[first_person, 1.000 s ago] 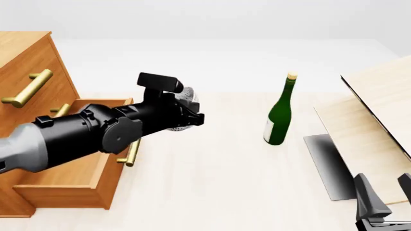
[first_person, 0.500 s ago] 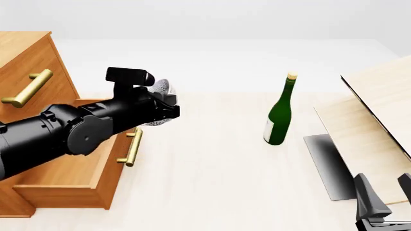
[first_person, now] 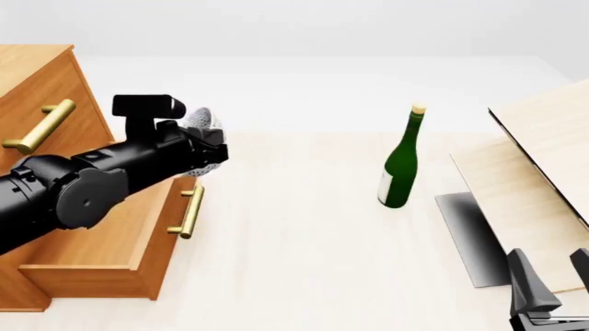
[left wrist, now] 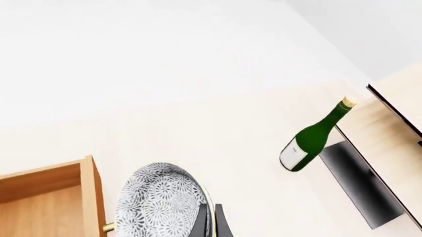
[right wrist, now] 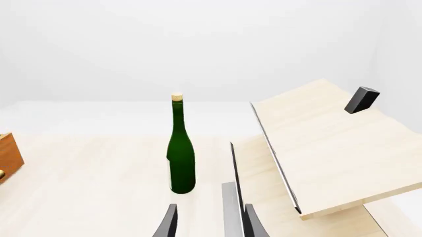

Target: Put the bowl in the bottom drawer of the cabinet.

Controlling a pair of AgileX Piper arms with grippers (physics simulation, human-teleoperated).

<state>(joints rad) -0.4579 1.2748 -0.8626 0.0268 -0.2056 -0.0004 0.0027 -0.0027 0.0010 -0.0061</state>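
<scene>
A: Starting from the cabinet [first_person: 37, 89], what do you see?

B: It stands at the far left of the table [first_person: 313, 248], and its bottom drawer [first_person: 101, 241] is pulled out, brass handle facing the bottle.

A: And the bowl [first_person: 201, 124]?

B: Held up on edge in the air, just past the drawer's front corner on the bottle side, above the handle. The left end effector [first_person: 207, 148] is clamped on its rim; the wrist view shows the fingers [left wrist: 200, 222] pinching the edge of the patterned bowl [left wrist: 161, 202], with the drawer [left wrist: 46, 197] open beside it.

A: Farther right?

B: A green bottle [first_person: 402, 160] stands upright, well apart from the cabinet. Beyond it, pale tilted boards [first_person: 534, 172]. The right end effector [first_person: 552, 286] sits at the near corner, fingers [right wrist: 169, 223] apart, holding nothing.
</scene>
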